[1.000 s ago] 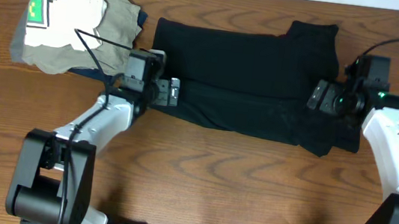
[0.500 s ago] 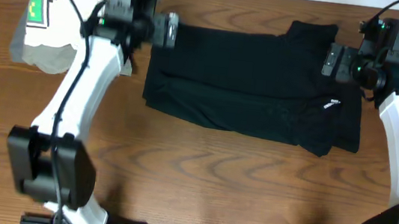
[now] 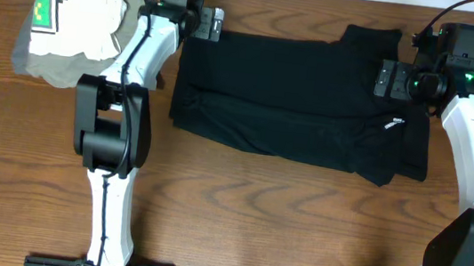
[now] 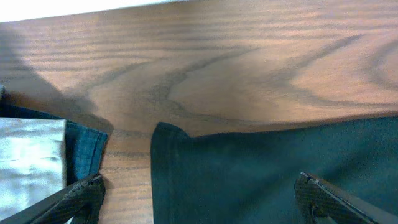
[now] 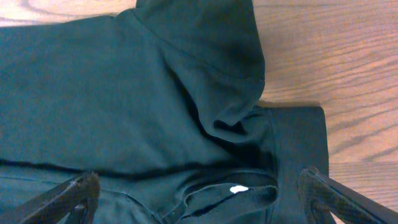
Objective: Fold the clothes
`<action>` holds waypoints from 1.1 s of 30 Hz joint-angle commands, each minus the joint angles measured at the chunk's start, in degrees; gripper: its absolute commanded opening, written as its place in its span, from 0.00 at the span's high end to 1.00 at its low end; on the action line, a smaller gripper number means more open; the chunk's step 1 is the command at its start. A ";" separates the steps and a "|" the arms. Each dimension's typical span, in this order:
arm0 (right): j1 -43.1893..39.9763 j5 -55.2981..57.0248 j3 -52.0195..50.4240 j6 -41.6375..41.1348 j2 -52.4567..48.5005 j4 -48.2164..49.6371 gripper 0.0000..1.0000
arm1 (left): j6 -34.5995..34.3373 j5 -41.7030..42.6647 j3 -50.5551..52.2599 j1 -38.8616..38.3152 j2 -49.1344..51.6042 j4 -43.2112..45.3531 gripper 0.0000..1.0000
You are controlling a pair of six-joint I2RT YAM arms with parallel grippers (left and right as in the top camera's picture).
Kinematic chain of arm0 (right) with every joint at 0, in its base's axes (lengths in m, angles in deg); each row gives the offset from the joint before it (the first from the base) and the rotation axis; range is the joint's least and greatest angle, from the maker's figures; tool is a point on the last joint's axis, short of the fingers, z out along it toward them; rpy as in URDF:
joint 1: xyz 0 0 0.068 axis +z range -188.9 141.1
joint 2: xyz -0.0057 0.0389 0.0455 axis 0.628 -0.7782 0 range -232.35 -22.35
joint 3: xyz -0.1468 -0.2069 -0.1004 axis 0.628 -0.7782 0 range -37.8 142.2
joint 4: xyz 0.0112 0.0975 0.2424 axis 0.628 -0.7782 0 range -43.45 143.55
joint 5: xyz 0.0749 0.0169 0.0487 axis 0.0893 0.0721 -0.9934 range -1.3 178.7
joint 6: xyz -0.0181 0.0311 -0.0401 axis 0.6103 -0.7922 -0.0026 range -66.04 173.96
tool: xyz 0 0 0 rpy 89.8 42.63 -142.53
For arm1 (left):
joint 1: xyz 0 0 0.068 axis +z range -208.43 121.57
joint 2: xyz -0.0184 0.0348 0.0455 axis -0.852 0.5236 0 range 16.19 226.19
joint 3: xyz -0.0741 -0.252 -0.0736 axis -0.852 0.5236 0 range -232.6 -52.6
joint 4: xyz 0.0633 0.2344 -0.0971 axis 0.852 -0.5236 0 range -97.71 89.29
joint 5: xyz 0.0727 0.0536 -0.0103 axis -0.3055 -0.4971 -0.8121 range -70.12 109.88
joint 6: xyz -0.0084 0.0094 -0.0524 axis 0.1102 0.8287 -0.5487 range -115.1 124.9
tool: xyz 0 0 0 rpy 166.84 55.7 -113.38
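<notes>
The black T-shirt (image 3: 296, 86) lies folded lengthwise across the table, with a small white logo (image 3: 393, 125) near its right end. My left gripper (image 3: 212, 24) is open over the shirt's far left corner. In the left wrist view its fingers (image 4: 202, 202) spread wide over the shirt's edge (image 4: 261, 168), holding nothing. My right gripper (image 3: 386, 78) is open over the shirt's right end by the far sleeve. In the right wrist view its fingers (image 5: 202, 199) straddle the shirt's (image 5: 124, 93) collar opening and the white label (image 5: 236, 188), holding nothing.
A cream garment with a green tag (image 3: 72, 7) and khaki-grey folded clothes (image 3: 143, 10) are piled at the far left, just left of my left gripper. Blue fabric (image 4: 84, 149) from that pile shows in the left wrist view. The table's far edge is close behind both grippers.
Both arms moved from the shirt's near-middle ends to its far edge. The left gripper went to the far left corner, the right to the far sleeve, uncovering the white logo.
</notes>
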 commanded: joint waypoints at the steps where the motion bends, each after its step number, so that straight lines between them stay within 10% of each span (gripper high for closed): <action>1: -0.11 -0.35 0.66 0.96 0.35 0.17 0.01 | 0.98 -2.47 -1.92 0.37 1.60 2.12 0.02; 15: -0.09 0.09 0.66 0.94 0.35 0.15 0.01 | 0.92 -2.43 -1.92 0.74 8.48 6.67 0.01; 33: 0.74 0.07 0.66 0.92 0.35 0.15 0.01 | -1.66 -2.38 -1.53 0.68 9.73 6.56 0.41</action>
